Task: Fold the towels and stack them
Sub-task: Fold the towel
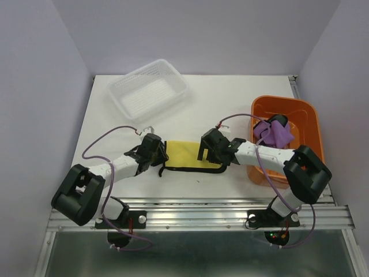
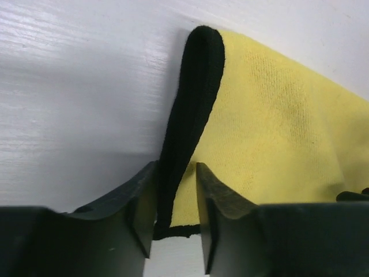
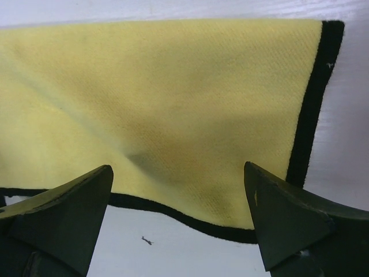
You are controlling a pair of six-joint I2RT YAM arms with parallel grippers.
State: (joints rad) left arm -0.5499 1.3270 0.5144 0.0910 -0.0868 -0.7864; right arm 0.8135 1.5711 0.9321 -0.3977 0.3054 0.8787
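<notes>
Edging (image 2: 190, 115) of yellow towel (image 2: 277, 133) between closing left jaws; right jaws agape, empty.

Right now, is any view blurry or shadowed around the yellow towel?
Top external view: sharp, evenly lit, the yellow towel clear. Left wrist view: the table darkens into shadow near the left end effector. Right wrist view: a dim patch on the towel at the right end effector.

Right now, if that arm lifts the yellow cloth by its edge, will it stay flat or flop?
Probably flop: the yellow towel lies on the table with its black edging wavy, so it looks limp. It lies thin and softly creased, so it is likely light. Its woven surface suggests it won't slip.
</notes>
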